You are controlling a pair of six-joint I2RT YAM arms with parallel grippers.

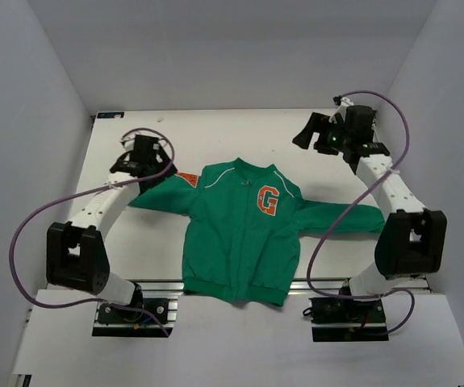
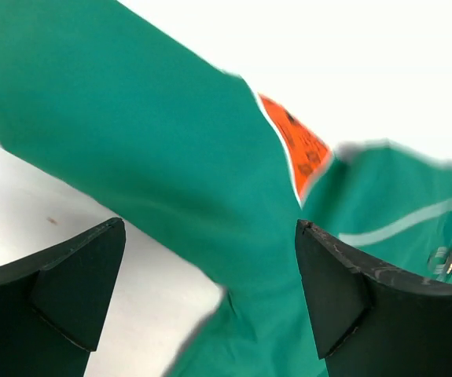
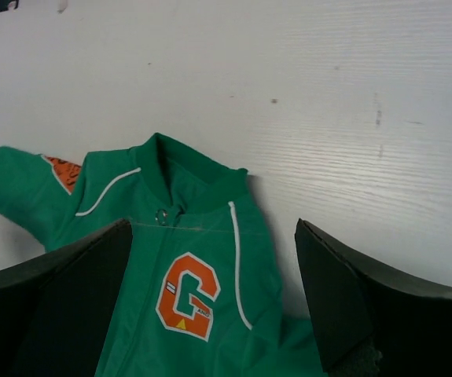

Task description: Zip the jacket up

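The green jacket (image 1: 244, 238) lies flat on the white table, front closed, collar away from the arm bases, sleeves spread. Its orange "G" patch (image 1: 269, 200) is on the chest and an orange patch (image 1: 186, 179) on the left sleeve. My left gripper (image 1: 135, 153) is open and empty just above the left sleeve (image 2: 155, 157); the sleeve patch (image 2: 300, 145) shows in its wrist view. My right gripper (image 1: 308, 131) is open and empty, raised beyond the collar at the back right; its wrist view shows the collar (image 3: 190, 174), the "G" (image 3: 188, 294) and a metal zip pull (image 3: 163, 217) at the neck.
The white table (image 1: 215, 133) is walled by grey panels on both sides and at the back. The jacket's ribbed hem (image 1: 236, 290) hangs over the near edge by the metal rail. Purple cables loop from both arms.
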